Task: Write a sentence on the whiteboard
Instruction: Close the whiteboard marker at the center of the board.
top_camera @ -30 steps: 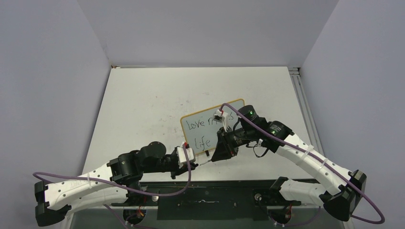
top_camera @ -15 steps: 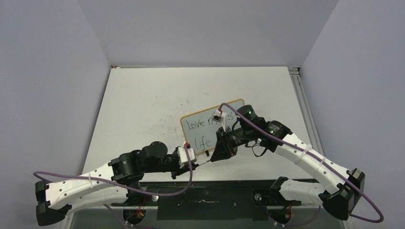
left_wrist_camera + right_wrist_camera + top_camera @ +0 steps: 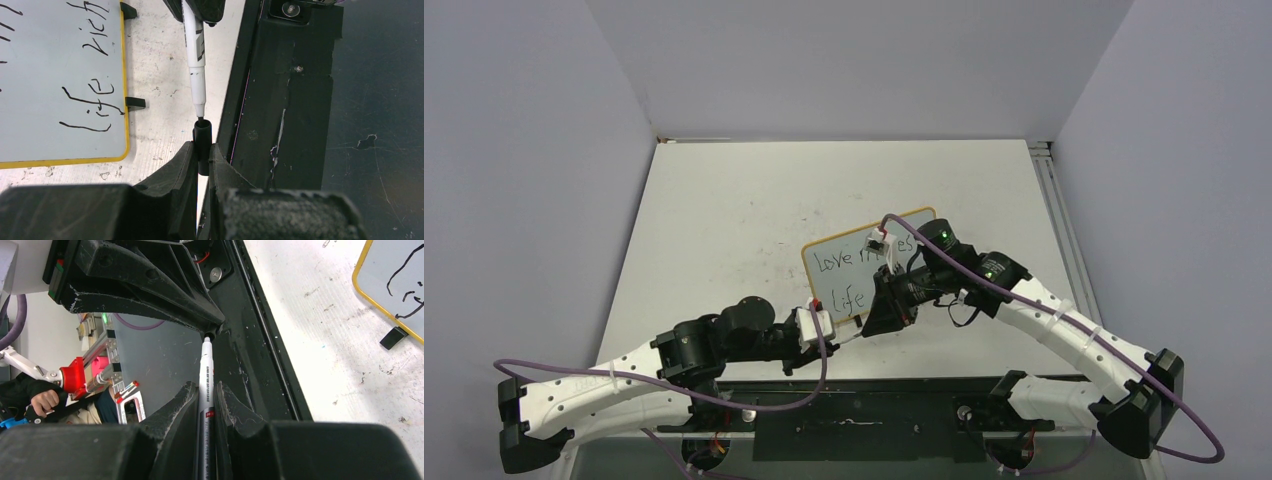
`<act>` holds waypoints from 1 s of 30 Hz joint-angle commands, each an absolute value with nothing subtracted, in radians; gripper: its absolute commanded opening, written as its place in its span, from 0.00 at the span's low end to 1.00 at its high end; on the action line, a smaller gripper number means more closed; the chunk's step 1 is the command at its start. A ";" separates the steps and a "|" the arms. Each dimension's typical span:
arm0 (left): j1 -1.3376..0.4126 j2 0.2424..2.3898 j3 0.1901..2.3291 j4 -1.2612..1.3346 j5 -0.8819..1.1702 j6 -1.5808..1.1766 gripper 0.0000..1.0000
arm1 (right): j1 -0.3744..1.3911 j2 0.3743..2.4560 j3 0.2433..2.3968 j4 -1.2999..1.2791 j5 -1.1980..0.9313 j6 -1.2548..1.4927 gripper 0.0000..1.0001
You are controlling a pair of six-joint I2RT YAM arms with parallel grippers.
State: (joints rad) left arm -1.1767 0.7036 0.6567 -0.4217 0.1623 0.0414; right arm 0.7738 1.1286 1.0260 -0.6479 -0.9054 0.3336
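The whiteboard (image 3: 824,285), yellow-framed with small black feet, lies on the table's near middle. The sentence (image 3: 836,262) is in black marker; my right arm covers part of it. "Life" (image 3: 95,97) and "rich" show in the left wrist view. My left gripper (image 3: 201,150) is shut on a black marker cap (image 3: 202,135). My right gripper (image 3: 206,390) is shut on the white marker (image 3: 206,370). The marker (image 3: 196,60) points its tip into the mouth of the cap. Both grippers meet just off the board's near corner, at the table's front edge (image 3: 862,332).
A black base plate (image 3: 854,395) runs along the near table edge under both grippers. Purple cables loop from each wrist. A metal rail (image 3: 1054,200) lines the table's right side. Grey walls enclose the table on three sides.
My right arm has shifted slightly left and nearer, bringing the marker closer to the cap. The left arm has held still.
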 commanded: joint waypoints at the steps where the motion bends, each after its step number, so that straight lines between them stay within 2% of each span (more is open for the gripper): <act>1: -1.183 0.690 0.665 -0.399 0.178 0.045 0.00 | 0.782 1.140 1.022 -0.596 -0.927 0.339 0.07; 15: -1.183 0.695 0.669 -0.401 0.179 0.045 0.00 | 0.822 1.158 1.002 -0.557 -0.912 0.363 0.07; 30: -1.183 0.676 0.673 -0.396 0.149 0.041 0.00 | 0.935 1.197 0.896 -0.338 -0.887 0.467 0.06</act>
State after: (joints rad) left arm -1.1835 0.6964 0.6544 -0.4946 0.1726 0.0376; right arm 0.8917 1.1767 0.9142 -0.4419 -0.8627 0.4339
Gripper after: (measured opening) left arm 0.066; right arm 0.150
